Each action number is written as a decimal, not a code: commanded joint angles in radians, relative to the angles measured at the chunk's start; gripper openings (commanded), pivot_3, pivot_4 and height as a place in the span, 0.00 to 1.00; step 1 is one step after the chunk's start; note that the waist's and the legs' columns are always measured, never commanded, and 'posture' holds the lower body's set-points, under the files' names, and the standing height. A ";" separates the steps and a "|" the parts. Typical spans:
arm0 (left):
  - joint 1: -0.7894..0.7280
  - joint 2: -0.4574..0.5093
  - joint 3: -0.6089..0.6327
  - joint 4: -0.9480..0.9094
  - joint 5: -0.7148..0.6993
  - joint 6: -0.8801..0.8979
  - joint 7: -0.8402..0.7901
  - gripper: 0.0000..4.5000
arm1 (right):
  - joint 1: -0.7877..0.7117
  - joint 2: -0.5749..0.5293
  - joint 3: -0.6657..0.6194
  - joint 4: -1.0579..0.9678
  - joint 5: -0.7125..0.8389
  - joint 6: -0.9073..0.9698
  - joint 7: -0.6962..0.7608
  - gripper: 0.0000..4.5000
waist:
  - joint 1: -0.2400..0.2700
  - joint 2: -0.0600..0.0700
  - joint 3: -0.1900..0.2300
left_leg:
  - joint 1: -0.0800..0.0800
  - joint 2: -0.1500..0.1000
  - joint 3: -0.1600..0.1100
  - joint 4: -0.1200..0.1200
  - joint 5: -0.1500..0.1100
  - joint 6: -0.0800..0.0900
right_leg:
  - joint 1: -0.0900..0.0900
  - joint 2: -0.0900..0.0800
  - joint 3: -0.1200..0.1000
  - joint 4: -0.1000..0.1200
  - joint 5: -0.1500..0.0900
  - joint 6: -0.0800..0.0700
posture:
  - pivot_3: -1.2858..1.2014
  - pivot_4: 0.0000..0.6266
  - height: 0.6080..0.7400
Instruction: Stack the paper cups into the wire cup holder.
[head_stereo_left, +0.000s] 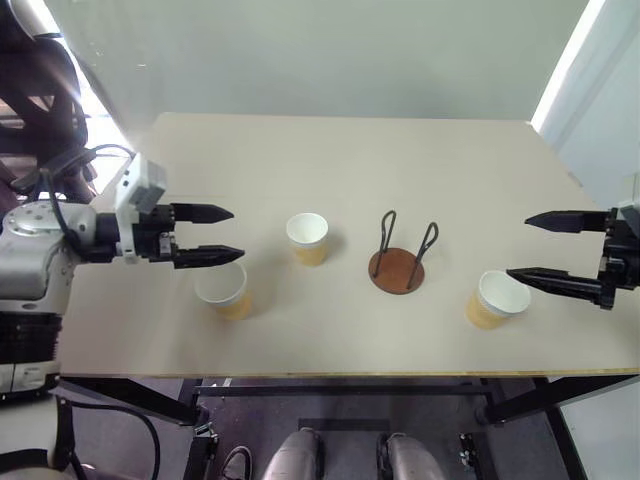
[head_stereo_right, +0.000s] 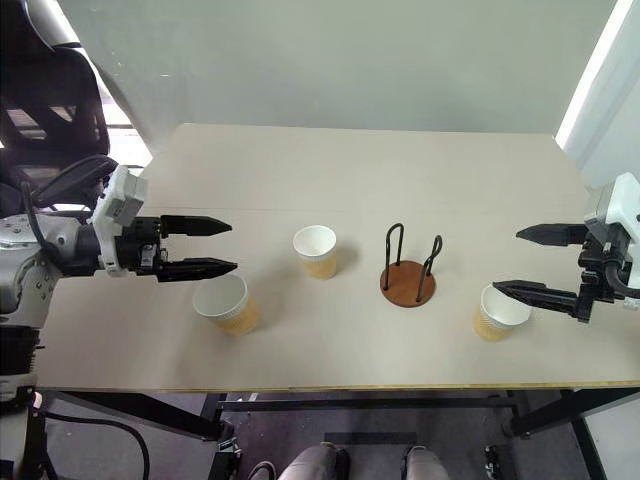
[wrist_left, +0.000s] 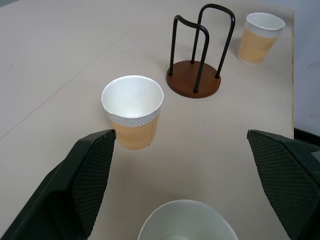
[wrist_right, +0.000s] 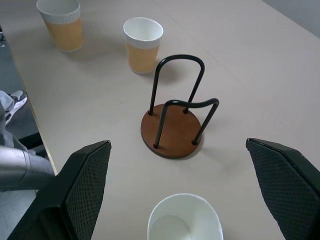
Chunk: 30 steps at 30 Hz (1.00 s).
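Three tan paper cups stand upright on the beige table (head_stereo_left: 340, 160): one at the left (head_stereo_left: 223, 291), one in the middle (head_stereo_left: 307, 238), one at the right (head_stereo_left: 496, 299). Between the middle and right cups stands the wire cup holder (head_stereo_left: 398, 266), a brown disc with two black wire loops, empty. My left gripper (head_stereo_left: 215, 235) hovers open just above and behind the left cup (wrist_left: 187, 222), fingers pointing right. My right gripper (head_stereo_left: 530, 248) hovers open over the right cup (wrist_right: 185, 220), fingers pointing left. Nothing is between either pair of fingers.
The table's front edge (head_stereo_left: 330, 375) runs close below the cups. A dark office chair (head_stereo_right: 50, 110) stands beyond the table's left side. A pale wall (head_stereo_left: 320, 50) rises behind the table.
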 joint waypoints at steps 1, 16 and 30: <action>-0.028 0.020 0.011 -0.032 -0.004 0.006 -0.005 1.00 | -0.002 -0.015 -0.060 -0.023 0.018 0.002 0.011 0.99 | 0.000 0.000 0.000 | 0.000 0.000 0.000 0.000 0.000 0.000 | 0.000 0.000 0.000 0.000 0.000 0.000 | 0.52 0.24 1.00; -0.041 0.062 0.019 0.034 0.017 -0.065 -0.089 1.00 | -0.152 0.164 0.195 -0.215 0.136 0.243 -0.387 0.99 | -0.009 0.000 0.000 | 0.002 0.000 0.000 -0.001 0.003 0.002 | 0.000 0.001 0.000 0.000 0.001 -0.001 | 0.52 0.24 1.00; -0.067 0.048 -0.009 0.052 0.031 -0.075 -0.109 1.00 | -0.273 0.466 0.393 -0.222 0.134 0.509 -0.801 0.99 | -0.006 -0.001 0.000 | 0.001 0.000 0.000 -0.005 0.009 0.010 | -0.003 0.000 0.000 0.000 0.003 -0.001 | 0.52 0.24 1.00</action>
